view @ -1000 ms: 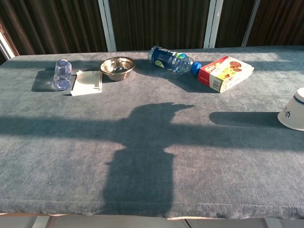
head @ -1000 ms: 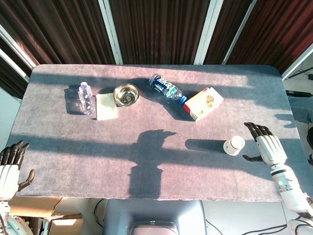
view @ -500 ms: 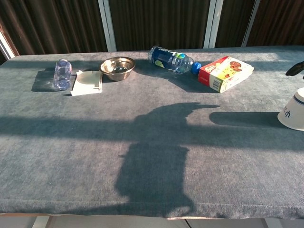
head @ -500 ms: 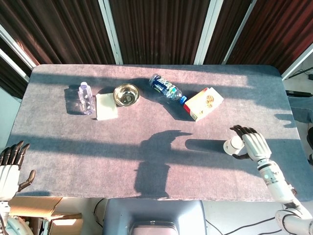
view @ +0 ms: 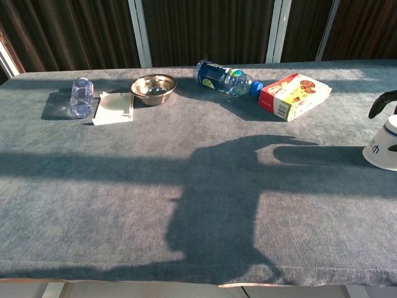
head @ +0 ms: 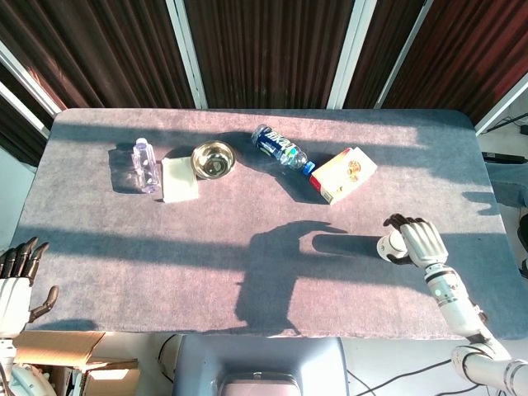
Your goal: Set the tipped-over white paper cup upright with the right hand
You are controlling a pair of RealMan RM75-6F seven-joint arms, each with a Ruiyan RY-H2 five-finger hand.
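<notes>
The white paper cup [head: 388,247] stands upside down on the grey table [head: 165,239] near its right front. In the chest view the cup [view: 384,149] is cut off by the right edge, wide end down. My right hand [head: 419,239] wraps the cup from the right, dark fingers curled over its far side and thumb at its near side. Only dark fingertips [view: 381,103] of that hand show in the chest view, just above the cup. My left hand [head: 16,285] hangs off the table's front left corner, fingers spread, holding nothing.
Along the back stand a small clear bottle [head: 144,165], a white pad [head: 179,179], a metal bowl [head: 213,158], a blue-labelled water bottle [head: 280,148] on its side, and a red-and-yellow box [head: 342,174]. A broad shadow crosses the table's middle.
My right hand moved left from beside the cup and closed its fingers around it. The cup has stayed in place. The shadow on the table shifted right. The left hand is still.
</notes>
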